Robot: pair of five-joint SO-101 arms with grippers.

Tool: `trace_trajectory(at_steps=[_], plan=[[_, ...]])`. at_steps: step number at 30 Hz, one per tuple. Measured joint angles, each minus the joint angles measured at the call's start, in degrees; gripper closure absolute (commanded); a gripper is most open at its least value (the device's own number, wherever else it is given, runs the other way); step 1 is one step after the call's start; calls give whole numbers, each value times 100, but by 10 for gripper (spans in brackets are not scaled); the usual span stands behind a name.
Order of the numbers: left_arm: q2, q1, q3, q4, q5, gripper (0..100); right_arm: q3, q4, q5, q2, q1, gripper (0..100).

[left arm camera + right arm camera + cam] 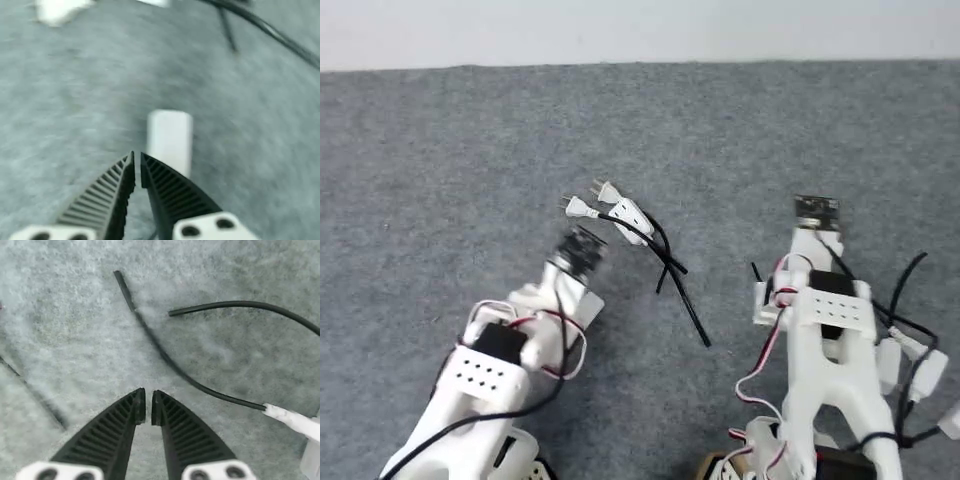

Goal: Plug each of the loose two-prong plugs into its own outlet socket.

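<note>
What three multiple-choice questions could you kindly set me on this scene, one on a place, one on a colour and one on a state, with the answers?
1. Where do the two white plugs lie?
A) just beyond the left claw
B) against the far wall
C) on top of an arm

2. What colour are the plugs' cords?
A) red
B) yellow
C) black

3. How does the right claw stand?
A) wide open
B) shut, holding nothing
C) shut on a plug

Answers:
1 A: the high view shows them on the carpet right ahead of that claw.
2 C: the cords run black over the grey carpet.
3 B: its own wrist view shows it closed over bare carpet with nothing gripped.
</note>
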Motion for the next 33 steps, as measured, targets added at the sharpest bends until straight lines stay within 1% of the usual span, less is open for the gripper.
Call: trace_trajectory(at_steps=[3, 8, 10, 13, 17, 22, 24, 27, 33], plan=[[0, -571, -114, -26, 325, 986, -44, 158, -114, -44, -624, 991], [0, -1231, -88, -26, 413, 987, -677, 308, -290, -193, -1723, 991], [0, -1319, 97, -26, 413, 987, -800, 308, -299, -273, -2154, 991], [0, -1319, 501, -70, 404, 987, -862, 9, -299, -343, -2813, 991], [0, -1345, 721, -308, 281, 987, -870, -607, -132, -343, -3692, 991], [0, -1398, 721, -325, -141, 987, -870, -1688, 176, 35, -4607, 991], [0, -1389, 721, -290, -281, 987, -870, -2136, 290, 387, -4862, 991], [0, -1415, 721, -176, -492, 987, -870, -2690, 519, 941, -5029, 991], [0, -1881, 712, -97, -1020, 987, -870, -2919, 774, 1345, -5055, 991]])
